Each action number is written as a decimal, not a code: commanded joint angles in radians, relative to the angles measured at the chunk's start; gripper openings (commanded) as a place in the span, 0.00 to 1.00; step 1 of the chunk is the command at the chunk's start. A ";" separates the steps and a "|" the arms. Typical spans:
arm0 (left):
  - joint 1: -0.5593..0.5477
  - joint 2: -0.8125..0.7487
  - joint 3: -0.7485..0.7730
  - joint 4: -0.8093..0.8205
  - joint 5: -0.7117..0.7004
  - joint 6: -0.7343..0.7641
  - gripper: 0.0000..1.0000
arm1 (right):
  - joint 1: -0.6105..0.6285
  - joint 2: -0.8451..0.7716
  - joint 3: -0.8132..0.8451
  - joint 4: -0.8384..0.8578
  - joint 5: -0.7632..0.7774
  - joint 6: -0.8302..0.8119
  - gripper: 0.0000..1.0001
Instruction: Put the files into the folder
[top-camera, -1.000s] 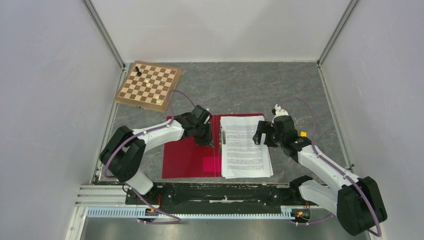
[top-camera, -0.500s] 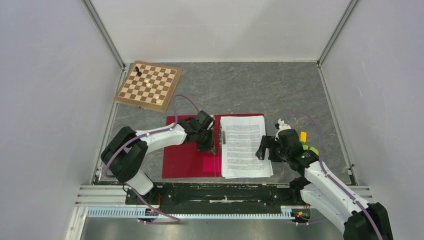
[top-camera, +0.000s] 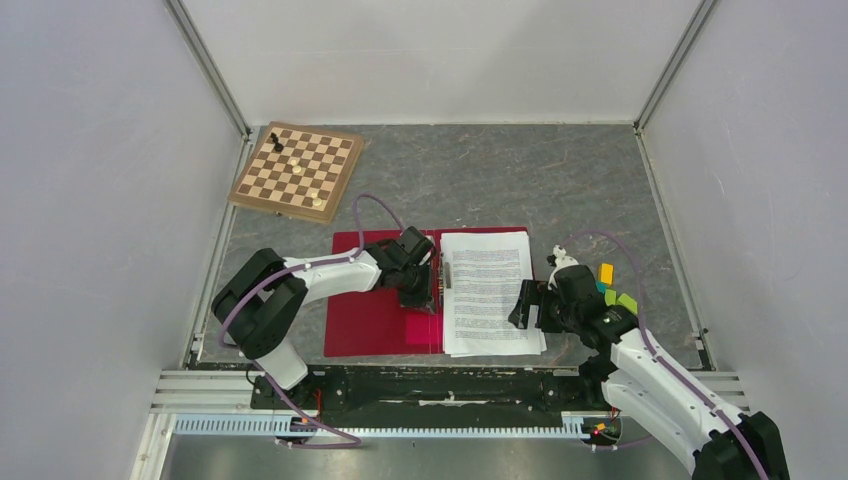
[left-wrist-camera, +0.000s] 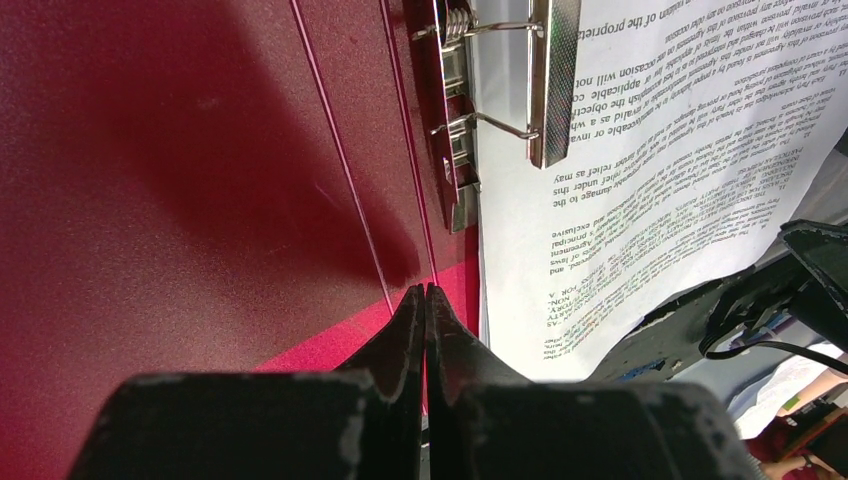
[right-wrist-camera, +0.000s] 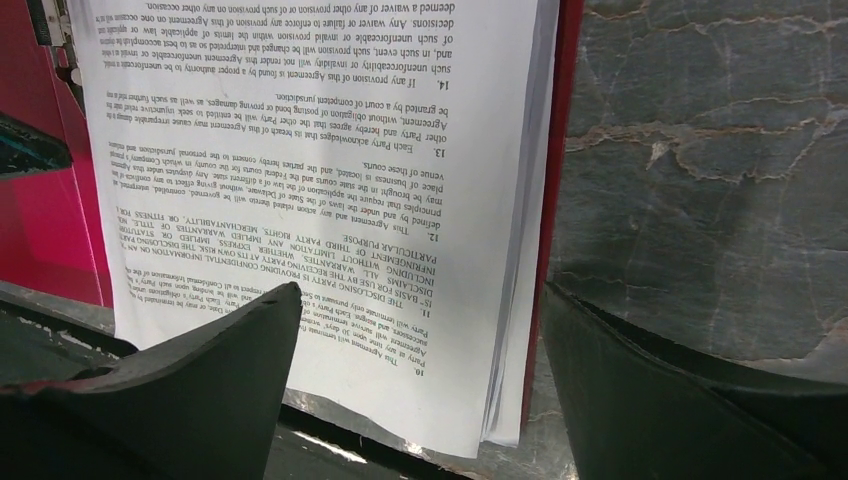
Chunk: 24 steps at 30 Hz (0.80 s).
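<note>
Inside open folder (top-camera: 365, 322), files (top-camera: 487, 295) stacked — left gripper (left-wrist-camera: 425, 295) closed

Shiny metal clip (left-wrist-camera: 551, 75), matt paper files (top-camera: 490, 290)

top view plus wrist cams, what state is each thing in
folder: open, lying flat
files: stacked printed side up on the folder's right half
clip: bar over the files' left edge
left end effector: shut, empty
right end effector: open, at the files' right edge
chessboard: flat, few pieces on it
</note>
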 joint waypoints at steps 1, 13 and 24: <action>-0.005 0.009 -0.008 0.032 0.011 -0.027 0.02 | 0.011 -0.012 0.011 -0.026 -0.010 0.017 0.91; -0.008 0.014 -0.015 0.032 0.003 -0.038 0.02 | 0.018 -0.034 0.049 -0.071 -0.017 0.019 0.91; -0.010 0.013 -0.018 0.032 -0.002 -0.040 0.02 | 0.024 -0.036 0.076 -0.070 -0.025 0.026 0.91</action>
